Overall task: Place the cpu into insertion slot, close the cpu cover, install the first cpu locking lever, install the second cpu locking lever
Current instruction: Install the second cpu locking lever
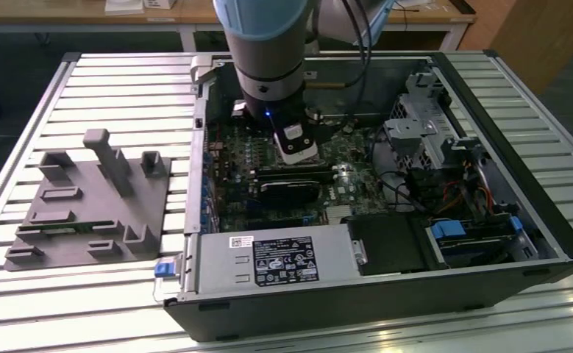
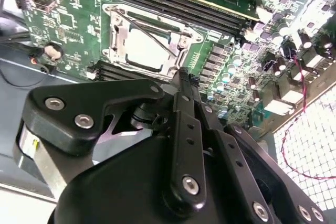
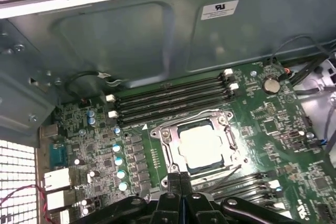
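The cpu lies flat in the motherboard socket, its pale metal top showing. The cpu cover lies down around it as a silvery frame. A thin wire lever crosses the frame's corner. My gripper hangs just above the socket's edge, its two black fingers pressed together with nothing seen between them. In the exterior view the gripper reaches down into the open computer case over the motherboard.
Black memory slots run along one side of the socket, and more slots along the other. A grey fixture block sits at the exterior view's left. A power supply, drive cage and cables crowd the case.
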`<state>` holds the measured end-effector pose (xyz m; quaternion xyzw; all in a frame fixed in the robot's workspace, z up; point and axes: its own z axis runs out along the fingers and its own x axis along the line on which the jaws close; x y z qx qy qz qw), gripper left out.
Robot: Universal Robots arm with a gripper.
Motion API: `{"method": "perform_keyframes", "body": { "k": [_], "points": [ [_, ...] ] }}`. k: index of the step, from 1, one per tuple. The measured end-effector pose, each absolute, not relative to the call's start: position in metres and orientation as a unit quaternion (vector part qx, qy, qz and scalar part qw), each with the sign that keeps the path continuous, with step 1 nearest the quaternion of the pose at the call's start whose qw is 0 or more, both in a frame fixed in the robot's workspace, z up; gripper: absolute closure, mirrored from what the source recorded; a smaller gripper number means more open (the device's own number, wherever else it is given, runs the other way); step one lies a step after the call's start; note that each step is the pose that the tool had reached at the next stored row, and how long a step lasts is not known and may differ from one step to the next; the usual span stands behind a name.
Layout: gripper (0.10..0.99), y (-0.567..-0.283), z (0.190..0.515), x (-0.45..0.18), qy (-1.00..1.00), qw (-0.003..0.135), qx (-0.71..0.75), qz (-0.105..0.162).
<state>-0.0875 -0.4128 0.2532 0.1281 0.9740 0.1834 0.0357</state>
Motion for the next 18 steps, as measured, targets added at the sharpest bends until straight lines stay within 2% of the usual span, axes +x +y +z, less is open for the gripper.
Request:
{"method": "perform_keyframes", "body": {
  "k": [18],
  "points": [
    [0.98, -0.42, 0.25, -0.073, 0.975, 0.037, 0.135, 0.174]
  ]
}}
